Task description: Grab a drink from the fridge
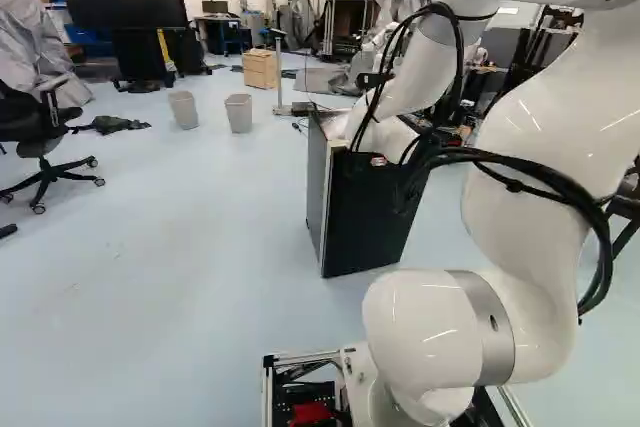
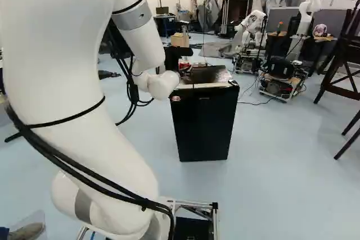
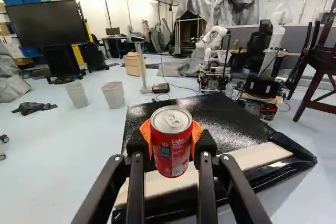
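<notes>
Fridge: black, beneath the gripper point(image 2: 184, 66) and on toward 12 and 1 o'clock, 12 being straight ahead of it; its top point(image 3: 210, 121) is glossy black, with a pale strip point(image 3: 257, 156) along the near edge.
Fridge inside: hidden; whether the door is fully shut, I cannot tell.
Bins: two grey ones, a left bin point(image 3: 77, 94) and a right bin point(image 3: 113, 95), near each other at 11 o'clock; contents cannot be made out.
Can: red drink can point(image 3: 171, 142), pull tab uppermost, between the fingertips at 12 o'clock.
Gripper: parted by the can's width, orange pads point(image 3: 197, 132) closed against it from both sides.
Can against fridge: seen over the near edge; contact cannot be told.
Cut off: the arm point(image 2: 73, 82), by both base views.
</notes>
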